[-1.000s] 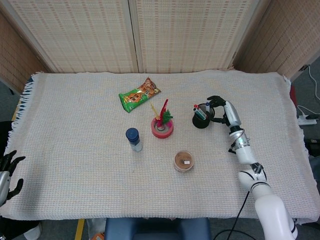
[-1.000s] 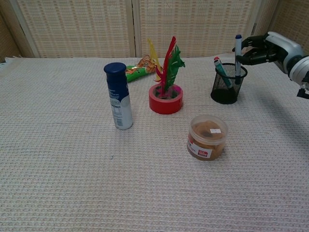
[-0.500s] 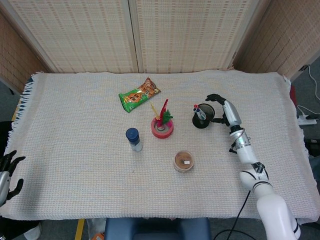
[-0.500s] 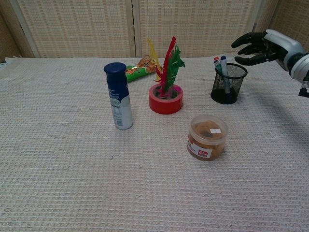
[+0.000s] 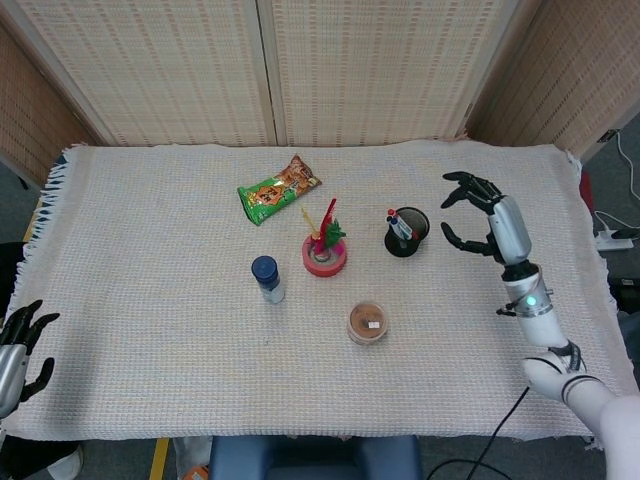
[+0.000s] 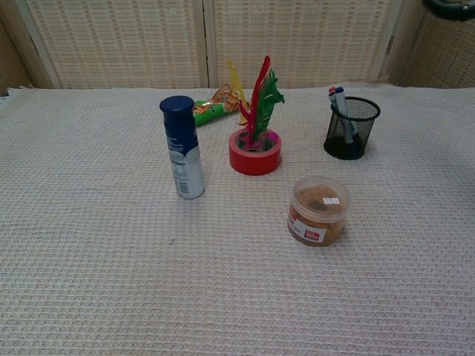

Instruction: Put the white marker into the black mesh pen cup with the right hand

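The black mesh pen cup [image 5: 406, 233] [image 6: 351, 128] stands on the right half of the table. Inside it leans the white marker [image 6: 342, 108] with a blue cap, beside a second marker with a red cap [image 6: 332, 93]. My right hand [image 5: 478, 214] hovers to the right of the cup and apart from it, fingers spread, holding nothing. In the chest view only a dark edge of that hand [image 6: 449, 7] shows at the top right corner. My left hand [image 5: 22, 338] hangs off the table's front left corner, fingers apart and empty.
A red tape roll with feathers [image 5: 325, 252] [image 6: 254, 150] stands left of the cup. A blue-capped bottle [image 5: 267, 279] [image 6: 182, 147], a round brown tub [image 5: 368, 322] [image 6: 318, 211] and a green snack bag [image 5: 278, 188] lie on the woven cloth [image 5: 150, 230].
The right hand let go of the white marker, which dropped into the cup; the hand then opened, lifted and drew away to the right, leaving the chest view almost entirely.
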You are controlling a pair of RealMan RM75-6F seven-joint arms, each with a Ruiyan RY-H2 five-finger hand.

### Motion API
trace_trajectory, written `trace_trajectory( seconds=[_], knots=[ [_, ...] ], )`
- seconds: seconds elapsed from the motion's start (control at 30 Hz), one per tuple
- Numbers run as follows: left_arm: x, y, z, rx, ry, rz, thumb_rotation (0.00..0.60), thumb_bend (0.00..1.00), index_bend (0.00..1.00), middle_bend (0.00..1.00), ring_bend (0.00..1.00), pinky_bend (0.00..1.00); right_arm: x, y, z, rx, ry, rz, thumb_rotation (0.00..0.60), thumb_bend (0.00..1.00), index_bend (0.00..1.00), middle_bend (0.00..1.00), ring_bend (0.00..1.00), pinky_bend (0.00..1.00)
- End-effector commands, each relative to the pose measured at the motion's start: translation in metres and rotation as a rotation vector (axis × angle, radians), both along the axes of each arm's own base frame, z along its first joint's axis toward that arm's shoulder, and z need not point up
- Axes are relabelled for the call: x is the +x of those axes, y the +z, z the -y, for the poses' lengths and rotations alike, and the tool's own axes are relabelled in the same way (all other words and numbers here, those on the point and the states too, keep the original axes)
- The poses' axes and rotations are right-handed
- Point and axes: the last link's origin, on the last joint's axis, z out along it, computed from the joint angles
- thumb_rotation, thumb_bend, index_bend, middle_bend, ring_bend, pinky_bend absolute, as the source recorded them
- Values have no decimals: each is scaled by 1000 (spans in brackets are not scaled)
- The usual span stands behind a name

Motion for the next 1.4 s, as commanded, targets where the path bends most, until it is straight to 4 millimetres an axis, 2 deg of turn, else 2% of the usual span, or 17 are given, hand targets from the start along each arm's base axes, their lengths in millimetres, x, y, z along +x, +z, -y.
trace_trajectory(
  seconds=[0.03, 0.13, 0.23, 0.37, 0.53, 0.8, 1.1, 1.4],
  knots=[
    [2, 0, 1, -1, -7, 0, 600, 416, 195, 11, 0, 276, -31, 64, -115, -198, -118, -205, 600, 302, 518, 250, 385, 288],
    [3, 0, 2, -1, -13, 0, 600, 417, 195, 11, 0, 276, -56, 57, -151, -205, -219, -339, 600, 302, 546, 262, 386, 288],
    [4, 1, 2, -1, -17, 1, 600, 416, 195, 12, 0, 276, -81, 39, -177, -192, -297, -432, 600, 302, 558, 269, 387, 288],
    [5, 1, 3, 0, -20, 0, 600, 416, 194, 11, 0, 277, -111, 12, -197, -164, -371, -539, 600, 305, 554, 272, 387, 288],
    [6, 1, 4, 0, -25, -4, 600, 417, 195, 11, 0, 277, -129, -6, -205, -191, -386, -593, 600, 327, 549, 272, 387, 288],
    [6, 0, 4, -6, -22, -11, 600, 417, 194, 11, 0, 276, -133, -8, -207, -198, -353, -599, 600, 327, 562, 272, 387, 288],
    [7, -2, 4, -12, -23, -17, 600, 416, 194, 11, 0, 277, -95, 10, -226, -257, -264, -545, 600, 327, 577, 272, 395, 288],
    [8, -1, 5, -9, -27, -16, 600, 415, 194, 11, 0, 277, -93, 8, -228, -216, -315, -570, 600, 327, 599, 272, 395, 288]
  ],
)
